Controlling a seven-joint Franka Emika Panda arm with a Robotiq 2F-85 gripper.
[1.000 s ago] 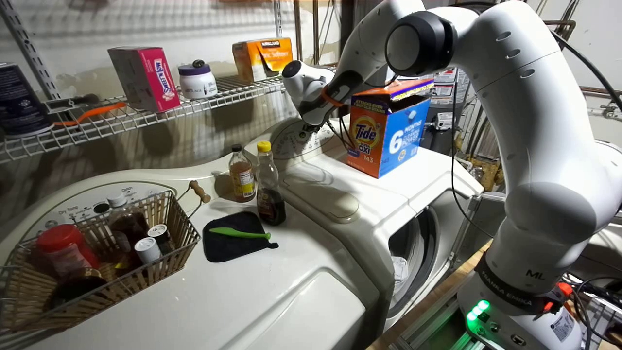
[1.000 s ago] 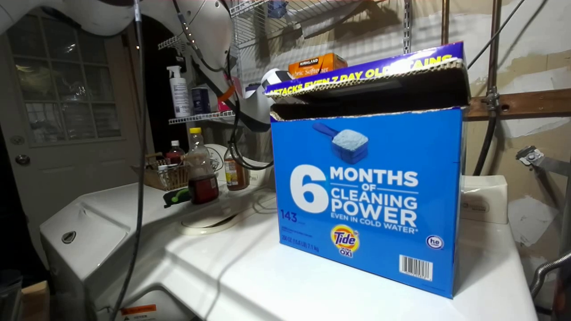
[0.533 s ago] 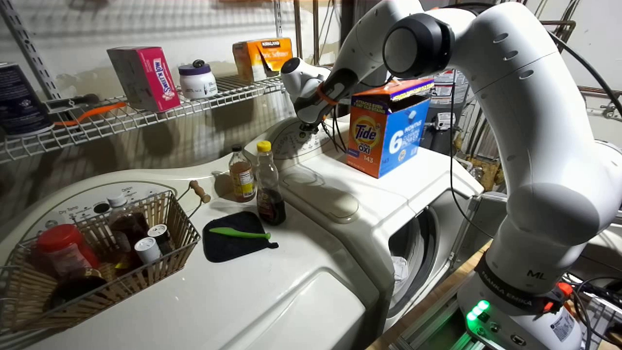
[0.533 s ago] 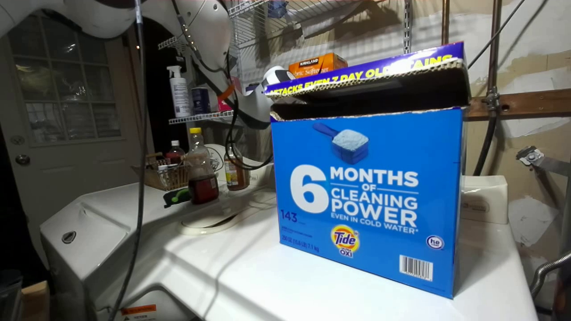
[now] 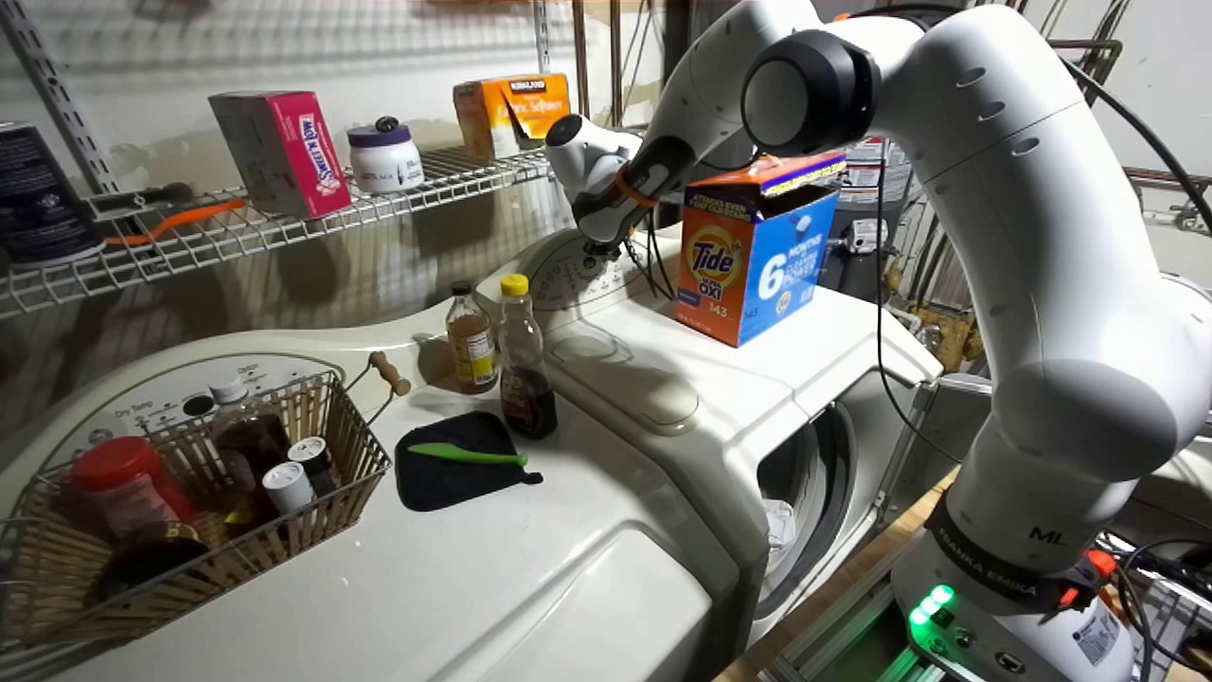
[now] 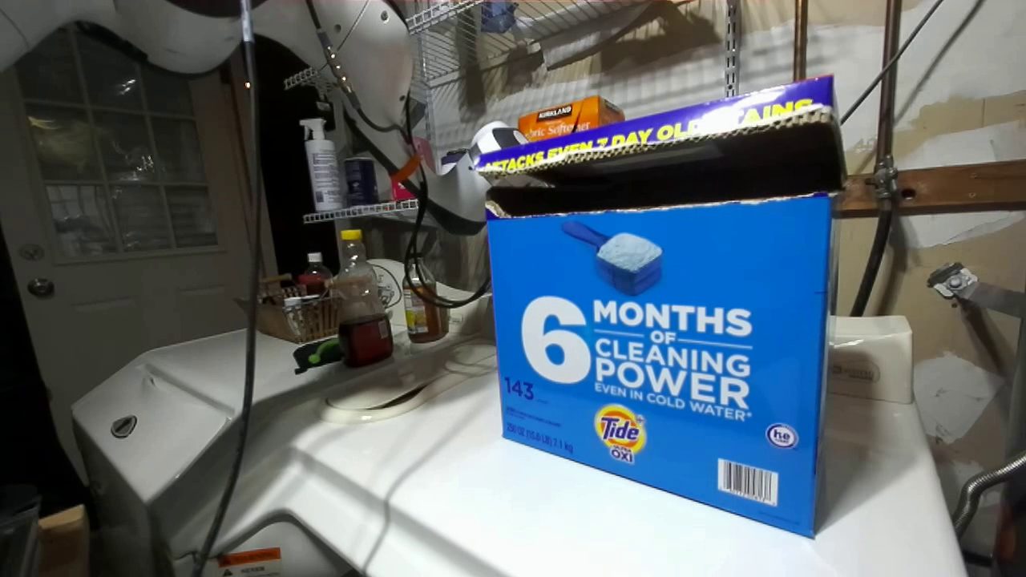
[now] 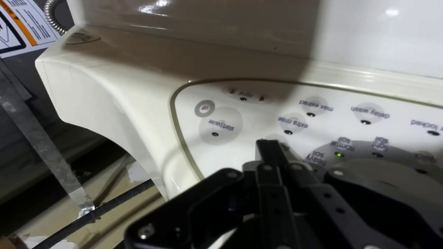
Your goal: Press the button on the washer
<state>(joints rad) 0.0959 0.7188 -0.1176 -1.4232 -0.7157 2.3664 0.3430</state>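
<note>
The glossy white washer point(image 5: 805, 317) shows in an exterior view with its round front door opening in sight; its top also shows in an exterior view point(image 6: 449, 481). In the wrist view its control panel point(image 7: 221, 159) appears upside down. The start/pause button point(image 7: 221, 126) is a grey circle with a small dark indicator, left of the fingertips. The off button point(image 7: 205, 108) sits beside it. My black gripper point(image 7: 271, 141) is shut and empty; its tips cover part of another button. I cannot tell whether they touch. An exterior view shows the gripper point(image 5: 601, 249) at the panel.
An orange and blue Tide box point(image 5: 757, 256) stands on the washer beside my hand; it also shows in an exterior view point(image 6: 657, 353). Two bottles point(image 5: 525, 379), a dark pot holder point(image 5: 459, 469) and a basket point(image 5: 355, 474) are on the neighbouring machine. A wire shelf point(image 5: 417, 194) runs behind.
My hand has shifted slightly left in an exterior view and tilted a little, with most of the motion early. The elbow has moved slightly left. The washer and other objects have not moved.
</note>
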